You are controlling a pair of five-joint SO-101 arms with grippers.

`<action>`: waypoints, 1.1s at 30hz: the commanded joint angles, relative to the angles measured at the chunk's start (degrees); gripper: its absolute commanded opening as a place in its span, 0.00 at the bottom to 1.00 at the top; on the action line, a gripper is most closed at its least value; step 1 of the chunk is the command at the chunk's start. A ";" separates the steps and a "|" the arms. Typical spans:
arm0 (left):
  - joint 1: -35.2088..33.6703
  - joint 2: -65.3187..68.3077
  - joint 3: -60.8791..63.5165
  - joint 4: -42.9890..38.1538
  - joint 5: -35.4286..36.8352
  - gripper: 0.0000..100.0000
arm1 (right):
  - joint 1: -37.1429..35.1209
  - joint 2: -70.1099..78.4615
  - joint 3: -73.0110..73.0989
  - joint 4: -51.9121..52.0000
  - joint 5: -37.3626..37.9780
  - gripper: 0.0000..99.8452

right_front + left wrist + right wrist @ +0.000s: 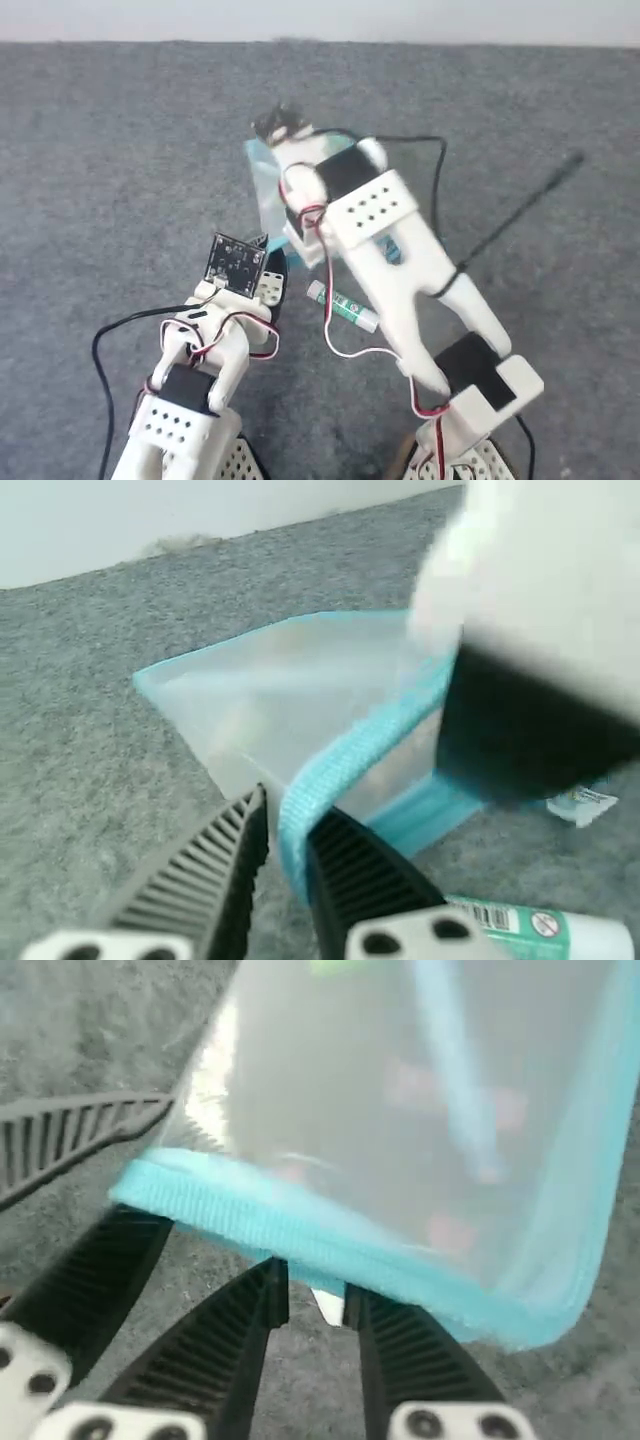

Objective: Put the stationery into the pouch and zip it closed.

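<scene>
The translucent pouch (264, 182) with blue edging lies on the grey carpet between both arms. My left gripper (295, 855) is shut on the pouch's blue zipper band (330, 775), near one end. My right gripper (318, 1310) is at the same band (300, 1235), slightly open around a small pale zipper pull (326, 1306). Blurred pink and green shapes show through the pouch wall (420, 1090). A green-and-white glue stick (343, 307) lies on the carpet outside the pouch, beside the left gripper (270, 262); in the left wrist view the glue stick (530, 927) sits close to one finger.
A thin black cable of the right arm shows at the right. The right arm's wrist camera board is at the pouch's far end. The right arm's white body (385, 225) hangs over the pouch and the glue stick. Cables trail by both arms.
</scene>
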 commanded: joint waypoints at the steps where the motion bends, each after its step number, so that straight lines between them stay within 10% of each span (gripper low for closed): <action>1: 0.35 0.44 -1.27 -0.79 -0.26 0.01 | 0.84 0.31 4.40 -8.40 1.23 0.15; 14: 0.35 0.35 -1.27 -0.79 -0.26 0.01 | 8.92 -23.78 22.77 -18.24 2.81 0.13; 26: 0.35 0.53 -1.19 -0.79 -0.26 0.01 | 8.84 -43.91 43.96 -29.32 29.19 0.26; 33: 0.35 0.53 -1.19 -0.79 -0.26 0.01 | 8.84 -44.88 43.78 -30.90 32.62 0.32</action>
